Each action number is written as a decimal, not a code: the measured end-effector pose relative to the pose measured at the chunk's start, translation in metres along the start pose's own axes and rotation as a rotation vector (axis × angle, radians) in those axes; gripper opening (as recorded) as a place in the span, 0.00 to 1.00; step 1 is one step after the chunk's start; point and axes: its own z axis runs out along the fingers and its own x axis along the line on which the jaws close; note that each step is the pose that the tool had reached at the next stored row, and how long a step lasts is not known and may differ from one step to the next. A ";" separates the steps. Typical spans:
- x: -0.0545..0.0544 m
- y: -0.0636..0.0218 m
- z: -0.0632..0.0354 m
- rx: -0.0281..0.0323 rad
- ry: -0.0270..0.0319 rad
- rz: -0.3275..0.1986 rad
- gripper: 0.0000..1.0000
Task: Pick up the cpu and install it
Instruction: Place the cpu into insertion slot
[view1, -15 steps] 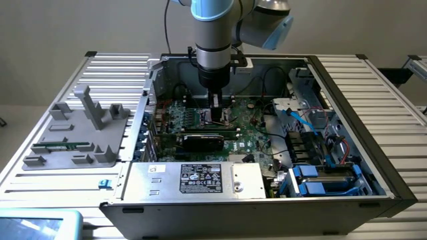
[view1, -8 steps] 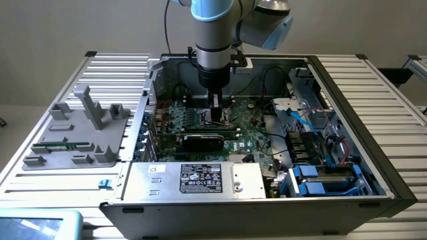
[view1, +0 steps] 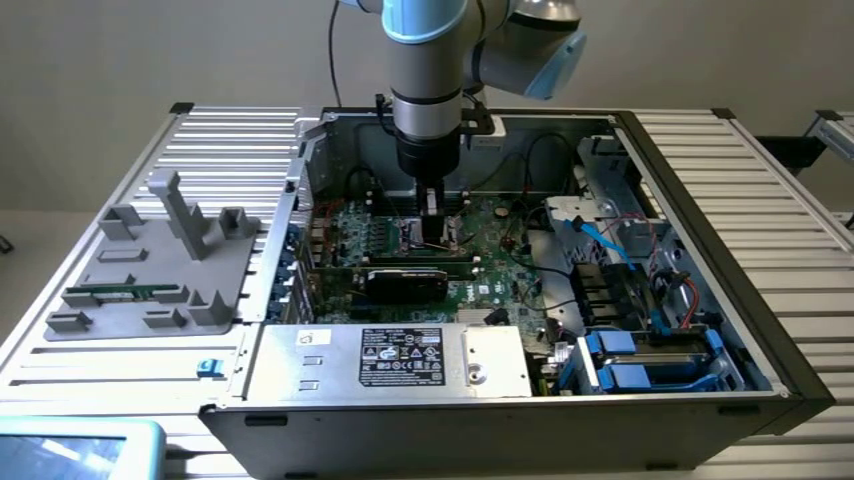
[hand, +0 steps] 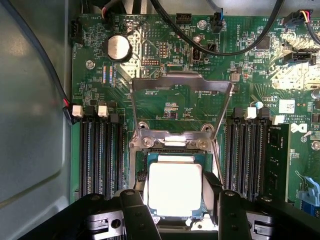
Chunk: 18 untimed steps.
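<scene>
cpu (hand: 175, 189): silver top, thin green rim, lying flat and square inside the socket (hand: 175, 150) opening on the motherboard (hand: 165, 107); can't tell if fully seated or just above the contacts. Gripper (view1: 434, 238) is straight over the socket, low inside the computer case (view1: 694, 200). Fingers (hand: 136, 212) are closed on the cpu, one against each of two opposite edges, and the chip's width keeps them spread.

Socket's metal load plate (hand: 180, 82) is swung up and open, hinged at the socket edge away from the gripper. Black memory slots (hand: 100, 155) run along one side of the socket, a second bank (hand: 245, 155) along the other side. Coin battery (hand: 118, 48) sits beyond the load plate, off toward the first bank's side.

In the exterior view, the power supply (view1: 400, 355) with a black label sits at the case's near edge, in front of the socket. A grey fixture tray (view1: 147, 270) is outside the case, well apart from the socket toward the exterior view's left, with a green memory stick (view1: 127, 294) lying on it.
</scene>
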 end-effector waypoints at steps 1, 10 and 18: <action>0.000 -0.0003 0.0002 -0.0001 0.0001 0.000 0.53; 0.000 0.0004 0.0012 -0.0001 0.0003 0.000 0.53; 0.000 0.0002 0.0018 -0.0001 -0.0002 0.007 0.53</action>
